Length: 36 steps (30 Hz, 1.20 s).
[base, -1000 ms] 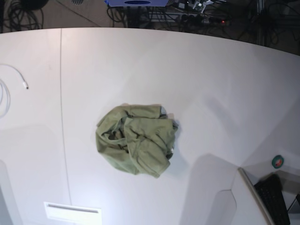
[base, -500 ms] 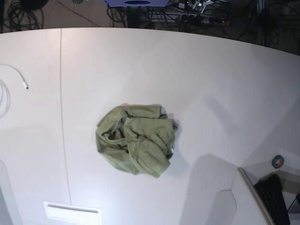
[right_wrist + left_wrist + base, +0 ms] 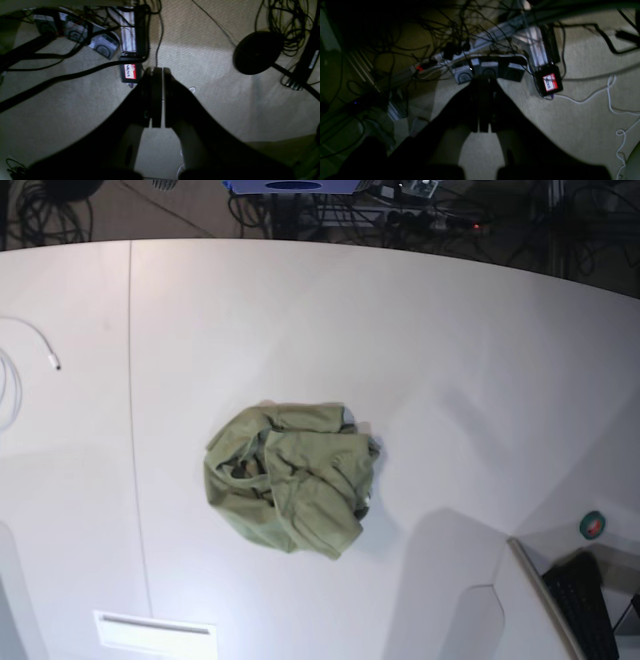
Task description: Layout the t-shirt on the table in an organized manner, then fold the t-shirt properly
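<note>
The olive-green t-shirt (image 3: pixel 290 477) lies crumpled in a loose ball near the middle of the white table (image 3: pixel 420 350) in the base view. Neither arm shows in that view. In the left wrist view my left gripper (image 3: pixel 483 82) is shut with nothing in it, hanging over carpet and cables, away from the table. The right wrist view shows my right gripper (image 3: pixel 157 71) with its fingers pressed together, empty, also over the carpeted floor. The t-shirt is out of both wrist views.
A white cable (image 3: pixel 30 345) lies at the table's left edge. A thin dark seam (image 3: pixel 133 430) runs down the tabletop left of the shirt. A keyboard (image 3: pixel 585 605) and a green-red roll (image 3: pixel 593 526) sit at the lower right. A white label (image 3: pixel 155 632) lies near the front edge.
</note>
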Each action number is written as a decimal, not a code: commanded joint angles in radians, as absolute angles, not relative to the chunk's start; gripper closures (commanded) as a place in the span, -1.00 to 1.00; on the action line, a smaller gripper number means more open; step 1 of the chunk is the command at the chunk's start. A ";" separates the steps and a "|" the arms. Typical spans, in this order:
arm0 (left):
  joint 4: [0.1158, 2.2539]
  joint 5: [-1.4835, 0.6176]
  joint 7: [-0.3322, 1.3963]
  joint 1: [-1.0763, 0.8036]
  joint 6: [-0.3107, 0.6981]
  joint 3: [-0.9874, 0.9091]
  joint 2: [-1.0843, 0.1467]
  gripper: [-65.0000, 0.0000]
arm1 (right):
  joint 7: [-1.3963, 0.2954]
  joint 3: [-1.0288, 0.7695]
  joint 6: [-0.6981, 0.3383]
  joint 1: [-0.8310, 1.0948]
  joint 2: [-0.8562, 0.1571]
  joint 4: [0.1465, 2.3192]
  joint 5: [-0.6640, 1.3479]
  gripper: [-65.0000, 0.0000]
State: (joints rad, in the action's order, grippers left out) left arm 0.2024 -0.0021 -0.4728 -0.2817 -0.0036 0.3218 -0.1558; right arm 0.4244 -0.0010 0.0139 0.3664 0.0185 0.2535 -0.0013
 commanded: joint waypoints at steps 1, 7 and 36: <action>0.203 -0.005 -0.492 -0.289 -0.008 0.321 -0.163 1.00 | 0.432 -0.001 0.010 0.383 0.019 0.252 0.001 1.00; 0.203 -0.005 -0.487 -0.283 -0.008 0.317 -0.165 1.00 | 0.432 -0.001 0.010 0.380 0.025 0.252 0.001 1.00; 0.173 -0.005 -0.483 -0.246 -0.008 0.315 -0.168 1.00 | 0.432 -0.004 0.010 0.363 -0.053 0.252 0.001 1.00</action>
